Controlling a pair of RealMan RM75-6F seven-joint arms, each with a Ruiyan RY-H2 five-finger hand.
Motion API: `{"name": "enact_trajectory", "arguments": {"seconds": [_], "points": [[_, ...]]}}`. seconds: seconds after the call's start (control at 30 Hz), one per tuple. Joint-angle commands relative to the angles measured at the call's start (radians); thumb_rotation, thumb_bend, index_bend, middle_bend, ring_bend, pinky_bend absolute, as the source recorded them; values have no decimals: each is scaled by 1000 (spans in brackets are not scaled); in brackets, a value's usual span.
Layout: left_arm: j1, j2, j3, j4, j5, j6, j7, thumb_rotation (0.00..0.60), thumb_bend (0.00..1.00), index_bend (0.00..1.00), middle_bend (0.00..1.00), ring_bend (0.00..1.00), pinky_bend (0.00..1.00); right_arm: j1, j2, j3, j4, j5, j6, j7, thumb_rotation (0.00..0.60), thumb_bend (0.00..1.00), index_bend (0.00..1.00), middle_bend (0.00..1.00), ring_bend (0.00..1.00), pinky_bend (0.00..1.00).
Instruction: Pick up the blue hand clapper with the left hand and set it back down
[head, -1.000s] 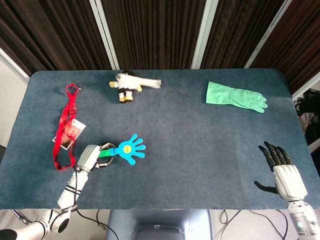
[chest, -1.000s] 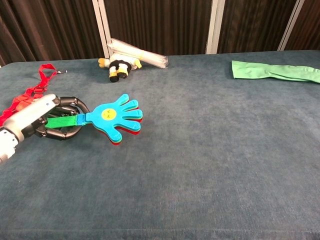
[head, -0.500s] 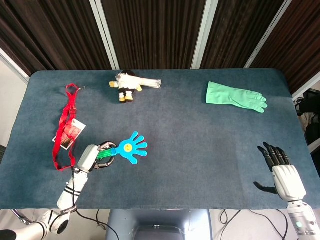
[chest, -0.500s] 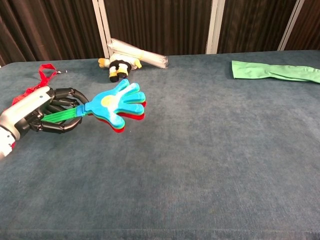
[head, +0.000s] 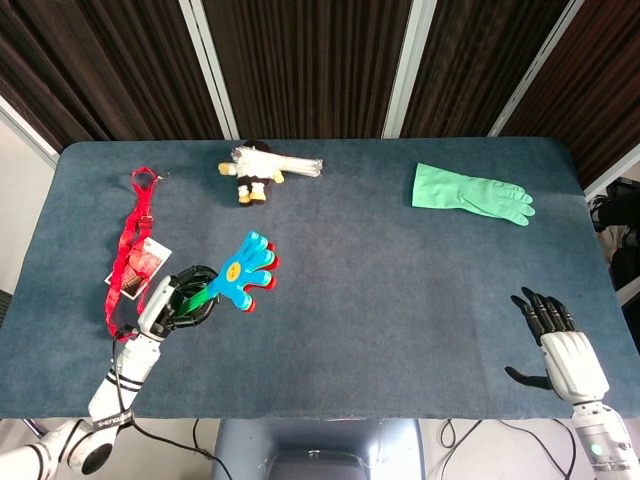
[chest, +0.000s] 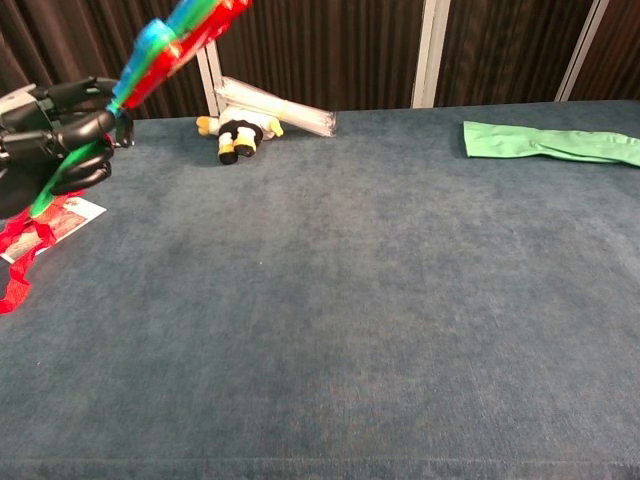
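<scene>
My left hand (head: 172, 302) (chest: 55, 130) grips the green handle of the blue hand clapper (head: 242, 272) (chest: 180, 35) and holds it well above the table, tilted up and to the right. The clapper has blue, red and green hand-shaped leaves stacked together. In the chest view its top runs out of the frame. My right hand (head: 560, 345) hovers above the table's near right corner, fingers spread, holding nothing; the chest view does not show it.
A red lanyard with a card (head: 135, 262) (chest: 30, 240) lies just left of my left hand. A small plush toy (head: 252, 178) (chest: 238, 135) and a clear packet (head: 290, 164) sit at the back. A green rubber glove (head: 470, 192) (chest: 550, 140) lies back right.
My left hand has lifted the clapper off the table and raised it high, tilting it upward. The right hand has barely moved.
</scene>
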Motion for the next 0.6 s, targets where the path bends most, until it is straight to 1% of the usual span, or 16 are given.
{"name": "enact_trajectory", "arguments": {"seconds": [0.03, 0.07, 0.13, 0.17, 0.2, 0.23, 0.27, 0.37, 0.43, 0.5, 0.53, 0.6], "points": [[-28, 85, 4, -73, 13, -61, -81, 600, 489, 895, 899, 1000, 1000, 0, 0, 0, 0, 0, 0, 0, 600, 149, 0, 0, 0, 0], [-30, 79, 14, -57, 23, -65, -56, 600, 489, 897, 900, 1000, 1000, 0, 1, -1, -1, 0, -1, 0, 600, 149, 0, 0, 0, 0], [-28, 22, 44, 29, 52, -67, 99, 600, 487, 900, 904, 1000, 1000, 0, 2, -1, -3, 1, -1, 0, 600, 149, 0, 0, 0, 0], [-38, -72, 135, 172, 129, -131, 361, 600, 487, 901, 906, 1000, 1000, -1, 2, -1, -2, 3, -2, -2, 600, 149, 0, 0, 0, 0], [-29, -134, 153, 233, 133, -147, 434, 600, 487, 901, 907, 1000, 1000, 0, 1, -2, -3, 2, -4, -2, 600, 149, 0, 0, 0, 0], [-19, -185, 163, 279, 126, -156, 455, 600, 487, 901, 907, 1000, 1000, 0, 2, -3, -4, 1, -5, 0, 600, 149, 0, 0, 0, 0], [-15, -211, 167, 306, 121, -161, 456, 600, 487, 901, 906, 1000, 1000, 0, 3, -4, -5, 0, -5, 2, 600, 149, 0, 0, 0, 0], [-14, -270, 172, 410, 120, -163, 502, 600, 487, 901, 906, 1000, 1000, -1, 7, -5, -6, -4, 0, 9, 600, 149, 0, 0, 0, 0], [-13, -296, 167, 470, 130, -131, 550, 600, 488, 901, 906, 1000, 1000, -2, 11, -5, -6, -6, 3, 15, 600, 149, 0, 0, 0, 0], [-17, -295, 151, 480, 133, -92, 552, 600, 487, 900, 907, 1000, 1000, -3, 13, -5, -7, -8, 5, 19, 600, 149, 0, 0, 0, 0], [-20, -285, 138, 466, 132, -70, 536, 600, 487, 900, 907, 1000, 1000, -3, 14, -5, -7, -9, 7, 20, 600, 149, 0, 0, 0, 0], [-31, -230, 92, 379, 117, -7, 451, 600, 486, 901, 908, 1000, 1000, -4, 17, -7, -8, -12, 8, 24, 600, 149, 0, 0, 0, 0]]}}
